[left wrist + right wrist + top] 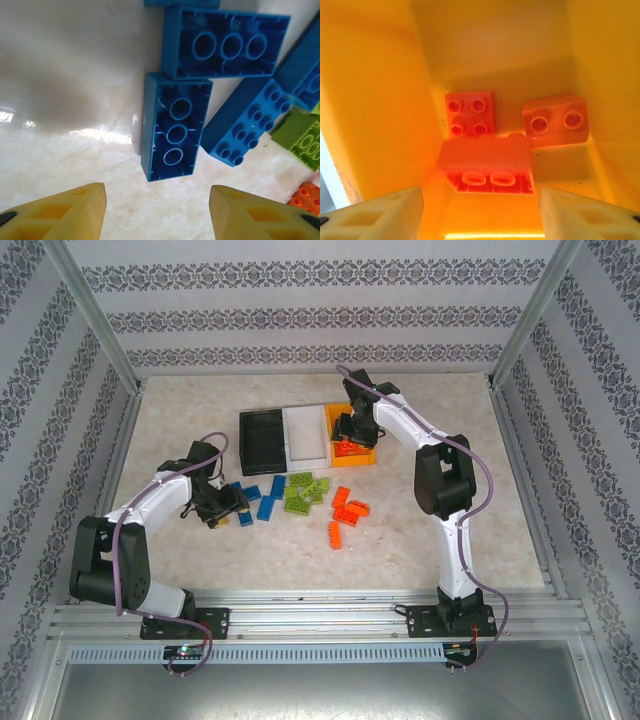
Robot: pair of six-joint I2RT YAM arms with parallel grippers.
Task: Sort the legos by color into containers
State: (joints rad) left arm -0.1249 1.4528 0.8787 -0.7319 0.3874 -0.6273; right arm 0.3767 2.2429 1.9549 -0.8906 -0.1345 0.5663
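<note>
Three bins (306, 435) stand in a row on the table (180, 420), loose bricks (305, 492) before them. Left wrist: our left claw (157, 210) gapes empty over blue bricks (175, 127). Right wrist: our right claw (480, 215) hangs open above red bricks (470, 114) in the orange bin (380, 100).

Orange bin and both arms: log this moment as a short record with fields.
orange bin: three orange-red bricks inside
right fingers: open over the orange bin's inside, gripping nothing
left fingers: open, low over the table, facing an upside-down blue brick
black bin: no brick visible inside
white bin: no brick visible inside
loose on table: blue bricks, green bricks, loose orange-red bricks
</note>
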